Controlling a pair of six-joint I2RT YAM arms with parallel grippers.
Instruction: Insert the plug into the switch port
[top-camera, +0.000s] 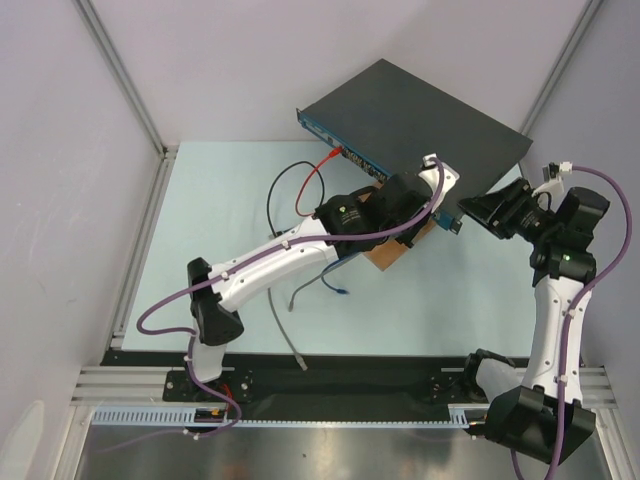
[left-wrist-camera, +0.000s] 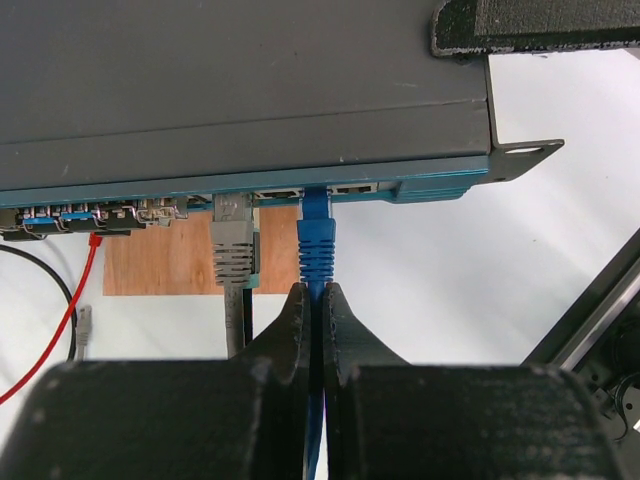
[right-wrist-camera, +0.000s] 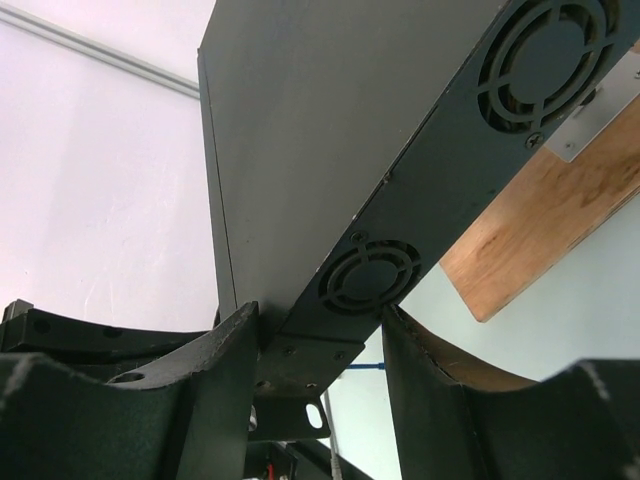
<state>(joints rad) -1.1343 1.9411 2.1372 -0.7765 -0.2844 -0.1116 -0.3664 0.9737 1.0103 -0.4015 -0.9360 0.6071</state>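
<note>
Two-fingered left hand (left-wrist-camera: 312, 300) pinches behind plug (left-wrist-camera: 316, 238); right hand (right-wrist-camera: 320, 322) straddles switch (right-wrist-camera: 300, 150).

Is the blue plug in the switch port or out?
In, at least partly: the blue plug has its tip inside a socket of the switch, beside the grey plug. Fully latched: cannot tell.

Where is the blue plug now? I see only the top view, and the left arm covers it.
Observer: In the left wrist view, the blue plug has its tip in a port of the switch, right beside a grey plug.
Operator: Is something holding it?
Observer: Yes. The left gripper is shut on its rear end, where the cable begins.
</note>
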